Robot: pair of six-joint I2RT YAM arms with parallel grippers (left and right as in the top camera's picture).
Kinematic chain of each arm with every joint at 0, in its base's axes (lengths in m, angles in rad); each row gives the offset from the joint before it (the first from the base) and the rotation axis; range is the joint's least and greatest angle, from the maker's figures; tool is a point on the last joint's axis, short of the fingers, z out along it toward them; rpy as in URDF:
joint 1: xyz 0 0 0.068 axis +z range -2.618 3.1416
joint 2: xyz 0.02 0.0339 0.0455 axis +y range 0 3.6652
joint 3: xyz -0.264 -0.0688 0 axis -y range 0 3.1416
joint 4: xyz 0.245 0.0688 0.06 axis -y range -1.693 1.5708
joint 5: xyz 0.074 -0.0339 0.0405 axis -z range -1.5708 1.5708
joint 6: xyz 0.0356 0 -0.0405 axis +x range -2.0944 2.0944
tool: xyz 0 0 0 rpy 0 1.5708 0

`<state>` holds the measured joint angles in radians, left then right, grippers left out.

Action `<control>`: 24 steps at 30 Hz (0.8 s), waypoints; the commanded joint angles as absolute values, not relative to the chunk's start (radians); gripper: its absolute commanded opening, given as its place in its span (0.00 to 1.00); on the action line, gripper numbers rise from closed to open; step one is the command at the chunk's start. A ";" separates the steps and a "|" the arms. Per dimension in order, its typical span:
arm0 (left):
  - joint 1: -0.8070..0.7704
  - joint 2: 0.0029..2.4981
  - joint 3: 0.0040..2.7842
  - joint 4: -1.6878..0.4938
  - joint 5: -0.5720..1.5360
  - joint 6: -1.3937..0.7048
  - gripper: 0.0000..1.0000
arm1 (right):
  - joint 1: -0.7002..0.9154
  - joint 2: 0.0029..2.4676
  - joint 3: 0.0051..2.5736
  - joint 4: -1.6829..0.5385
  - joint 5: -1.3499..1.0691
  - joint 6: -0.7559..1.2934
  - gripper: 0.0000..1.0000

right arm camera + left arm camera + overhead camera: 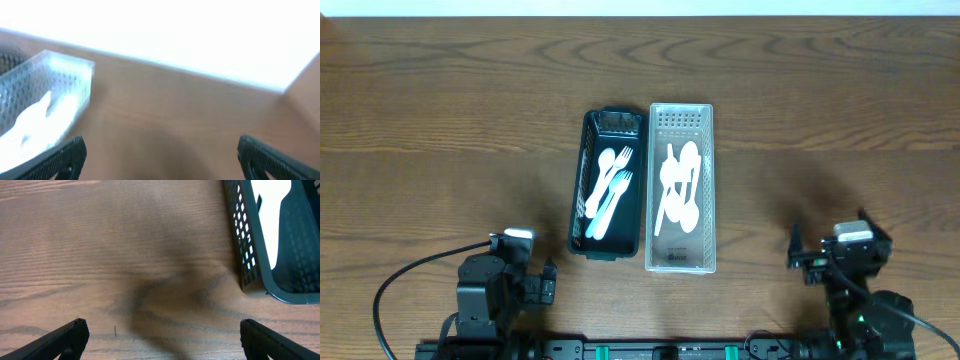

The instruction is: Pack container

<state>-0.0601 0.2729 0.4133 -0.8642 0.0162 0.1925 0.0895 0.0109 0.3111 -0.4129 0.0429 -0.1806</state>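
A black mesh container (578, 200) stands mid-table with white plastic forks (610, 190) lying in it. Right beside it is a clear container (709, 190) holding white plastic spoons (680, 185). My left gripper (527, 264) sits near the table's front edge, left of and below the black container, and it is open with nothing in it. In the left wrist view its fingers (65, 337) frame bare wood, and the black container (247, 245) is at the upper right. My right gripper (825, 242) is open and empty at the front right. The blurred right wrist view shows the clear container (75, 75) at the left.
The wooden table (440, 120) stretches to both sides of the two containers. Black cables (390, 290) loop beside the arm bases along the front edge. The table's far edge (190, 72) meets a bright background in the right wrist view.
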 commanded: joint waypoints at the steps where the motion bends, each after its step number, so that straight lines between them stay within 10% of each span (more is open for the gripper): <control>1: -0.063 0.268 0.413 -0.868 0.015 0.209 0.98 | 0.112 0.006 0.206 -0.261 0.079 -0.160 0.99; 24: -0.063 0.268 0.413 -0.868 0.015 0.209 0.98 | 0.131 0.006 0.006 -0.063 0.108 -0.173 0.99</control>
<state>-0.0601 0.2729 0.4133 -0.8658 0.0162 0.1925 0.1192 0.0128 0.0101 -0.0631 0.0952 -0.1658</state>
